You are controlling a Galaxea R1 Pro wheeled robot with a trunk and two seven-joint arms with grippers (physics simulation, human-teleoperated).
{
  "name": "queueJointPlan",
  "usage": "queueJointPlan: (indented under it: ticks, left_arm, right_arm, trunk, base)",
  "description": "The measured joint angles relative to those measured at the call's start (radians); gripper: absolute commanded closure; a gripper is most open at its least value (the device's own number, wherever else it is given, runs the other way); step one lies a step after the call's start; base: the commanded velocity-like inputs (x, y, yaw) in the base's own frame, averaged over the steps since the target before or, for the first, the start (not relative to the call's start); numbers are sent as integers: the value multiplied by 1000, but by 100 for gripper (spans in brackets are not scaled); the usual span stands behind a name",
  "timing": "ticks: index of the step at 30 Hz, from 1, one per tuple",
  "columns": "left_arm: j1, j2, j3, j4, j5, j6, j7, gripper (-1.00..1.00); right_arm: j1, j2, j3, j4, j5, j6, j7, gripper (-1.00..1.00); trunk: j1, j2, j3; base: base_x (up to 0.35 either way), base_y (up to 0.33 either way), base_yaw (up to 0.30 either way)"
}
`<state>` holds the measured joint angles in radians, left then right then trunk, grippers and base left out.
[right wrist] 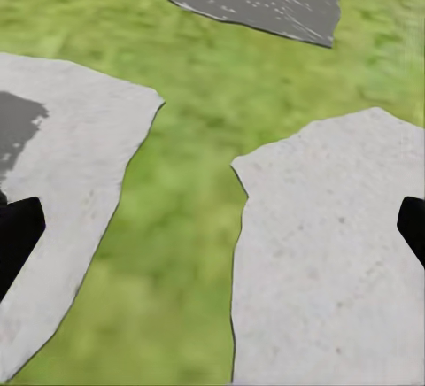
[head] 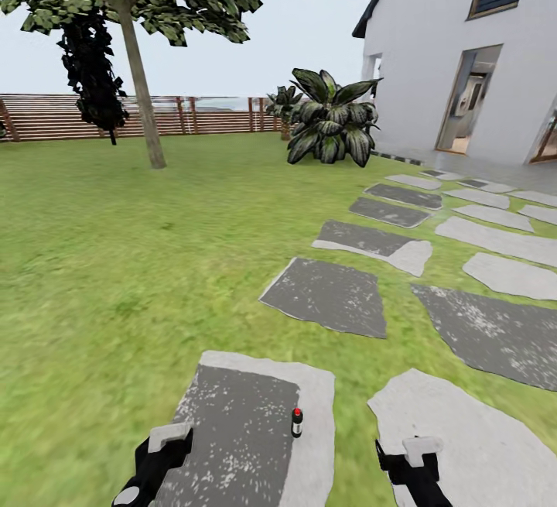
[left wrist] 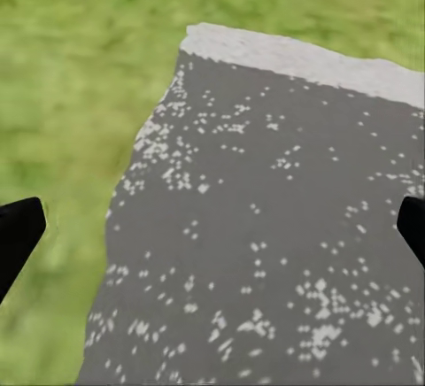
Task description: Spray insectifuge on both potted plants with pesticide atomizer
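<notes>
The pesticide atomizer [head: 296,422], a small slim dark bottle with a pale label strip and a reddish top, stands upright near the right edge of the nearest stepping stone [head: 240,429]. My left gripper [head: 164,453] hangs low to its left and my right gripper [head: 414,462] low to its right, both apart from it. In the left wrist view the left gripper [left wrist: 212,235] is open over the speckled stone. The right gripper [right wrist: 212,235] is open over grass and pale stone. Far off by the house, two broad-leaved, pale-streaked plants [head: 331,118] look like the potted plants; no pots can be made out.
Stepping stones [head: 329,294] run from me across the lawn toward the white house [head: 464,50] with its open doorway. A tree [head: 139,73] stands at the back left before a brown slatted fence [head: 70,116]. Open grass spreads to the left.
</notes>
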<state>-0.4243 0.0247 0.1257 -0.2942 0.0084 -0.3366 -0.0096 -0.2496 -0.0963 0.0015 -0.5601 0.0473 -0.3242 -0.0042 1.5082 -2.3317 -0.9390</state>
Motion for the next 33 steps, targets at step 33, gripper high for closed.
queueJointPlan:
  ticks: [33]
  left_arm:
    - [0,0,0,1,0,-1,0,-100]
  right_arm:
    - [0,0,0,0,0,0,0,-100]
  trunk:
    - [0,0,0]
  base:
    - [91,229,-263]
